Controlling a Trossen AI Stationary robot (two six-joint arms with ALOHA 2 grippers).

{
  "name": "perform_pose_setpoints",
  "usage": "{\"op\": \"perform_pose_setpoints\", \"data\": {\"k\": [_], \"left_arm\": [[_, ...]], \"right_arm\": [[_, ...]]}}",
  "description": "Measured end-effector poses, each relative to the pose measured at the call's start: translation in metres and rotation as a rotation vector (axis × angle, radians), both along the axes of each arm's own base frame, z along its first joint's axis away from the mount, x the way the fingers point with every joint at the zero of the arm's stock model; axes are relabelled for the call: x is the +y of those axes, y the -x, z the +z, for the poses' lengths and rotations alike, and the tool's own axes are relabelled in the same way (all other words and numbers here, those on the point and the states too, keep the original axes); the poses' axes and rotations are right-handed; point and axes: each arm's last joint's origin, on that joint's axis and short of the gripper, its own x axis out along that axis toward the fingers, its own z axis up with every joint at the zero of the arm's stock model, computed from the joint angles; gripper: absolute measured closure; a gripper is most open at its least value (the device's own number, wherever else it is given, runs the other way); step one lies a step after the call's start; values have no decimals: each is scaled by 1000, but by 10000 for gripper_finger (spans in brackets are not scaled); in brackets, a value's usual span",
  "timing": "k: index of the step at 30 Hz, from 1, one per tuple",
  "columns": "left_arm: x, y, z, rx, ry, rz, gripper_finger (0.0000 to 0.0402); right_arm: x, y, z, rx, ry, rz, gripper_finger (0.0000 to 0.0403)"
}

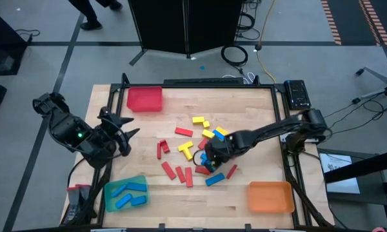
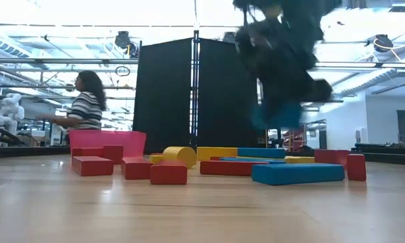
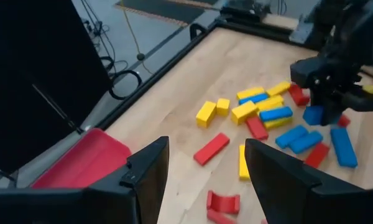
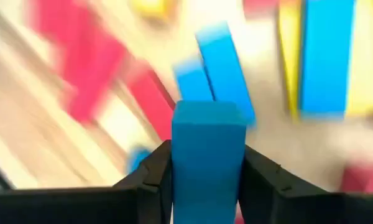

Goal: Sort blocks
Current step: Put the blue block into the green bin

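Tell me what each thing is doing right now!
Right gripper: shut on a blue block, above the pile.
Left gripper: open, empty, waiting at the table's left edge.
Green tray: holds blue blocks.
Red tray: looks empty.
Orange tray: looks empty.

Lighting: even, bright overhead; ceiling strip lights (image 2: 67,37) glare white in the low view. Shadows: soft, short beneath the blocks (image 1: 195,153). Blur: heavy motion smear across the right wrist view, background blocks streaked; right arm (image 2: 283,61) dark and smeared in the low view. High view moderately sharp.
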Motion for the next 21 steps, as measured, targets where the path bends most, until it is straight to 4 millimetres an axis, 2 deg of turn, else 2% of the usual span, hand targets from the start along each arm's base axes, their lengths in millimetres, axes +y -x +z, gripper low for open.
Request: {"op": "perform_pose_setpoints", "data": {"k": [6, 11, 16, 21], "left_arm": [[2, -14, 5, -113, 6, 29, 185], [0, -34, 21, -209, 3, -62, 185], [-1, -59, 46, -362, 34, -274, 185], [9, -76, 55, -445, 2, -298, 185]], "right_arm": [[-23, -9, 97, -375, 254, -30, 290], [-42, -6, 167, -666, 419, 3, 290], [-56, -3, 216, -816, 501, 57, 290], [-58, 1, 248, -929, 572, 90, 290]]}}
